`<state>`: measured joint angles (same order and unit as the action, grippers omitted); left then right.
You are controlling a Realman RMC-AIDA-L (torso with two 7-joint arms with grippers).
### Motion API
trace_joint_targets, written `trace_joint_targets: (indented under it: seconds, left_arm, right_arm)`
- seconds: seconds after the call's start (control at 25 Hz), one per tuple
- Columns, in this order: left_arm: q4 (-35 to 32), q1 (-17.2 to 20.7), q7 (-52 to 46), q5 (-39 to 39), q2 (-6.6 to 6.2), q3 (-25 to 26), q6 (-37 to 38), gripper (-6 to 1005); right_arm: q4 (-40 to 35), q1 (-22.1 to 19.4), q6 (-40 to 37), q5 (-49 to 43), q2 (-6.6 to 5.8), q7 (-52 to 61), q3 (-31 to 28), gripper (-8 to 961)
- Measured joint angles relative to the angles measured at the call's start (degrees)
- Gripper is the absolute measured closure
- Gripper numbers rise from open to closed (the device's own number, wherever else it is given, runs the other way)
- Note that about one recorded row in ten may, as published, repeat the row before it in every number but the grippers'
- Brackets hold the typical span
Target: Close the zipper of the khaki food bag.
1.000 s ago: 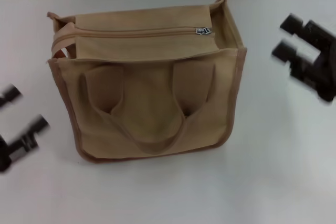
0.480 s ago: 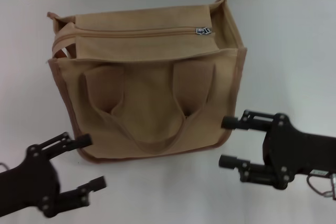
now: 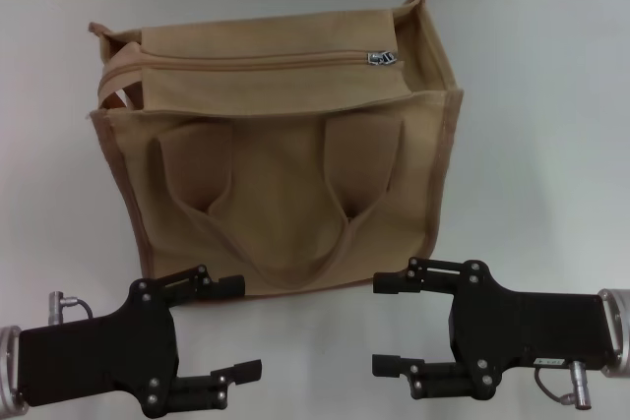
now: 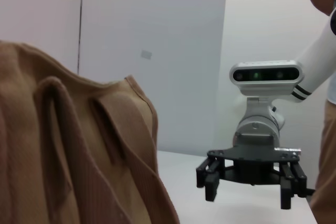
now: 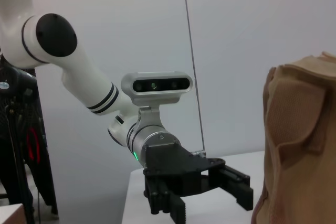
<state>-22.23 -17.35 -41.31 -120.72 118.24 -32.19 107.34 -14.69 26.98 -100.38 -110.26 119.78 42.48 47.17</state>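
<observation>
Head view: boxy tan canvas food bag [image 3: 285, 169] mid-counter, silver zipper pull [image 3: 381, 58] untouched, left gripper [image 3: 241, 327] and right gripper [image 3: 379, 324] near the front edge, jaws spread.

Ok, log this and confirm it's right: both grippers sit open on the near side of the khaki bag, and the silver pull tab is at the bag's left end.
One detail is wrong. In the head view the silver pull tab sits at the right end of the zipper, not the left. The rest stands: the left gripper and right gripper are both open, on the near side of the khaki bag, touching nothing.
</observation>
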Motion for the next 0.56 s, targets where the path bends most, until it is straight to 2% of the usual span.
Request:
trace_joint_targets:
  seconds: [0.32,0.56]
  left_arm:
    - [0.34,0.29,0.0,-0.14,0.11,-0.32,-0.35,199]
    - [0.37,0.36,0.0,-0.14,0.15,-0.53,-1.21,199]
  right_arm:
    - [2.21,-0.28,1.98,0.02,0.02,-5.77,0.22,212]
    - [2.46,-0.11,2.29,0.02,0.02,-5.57,0.09,213]
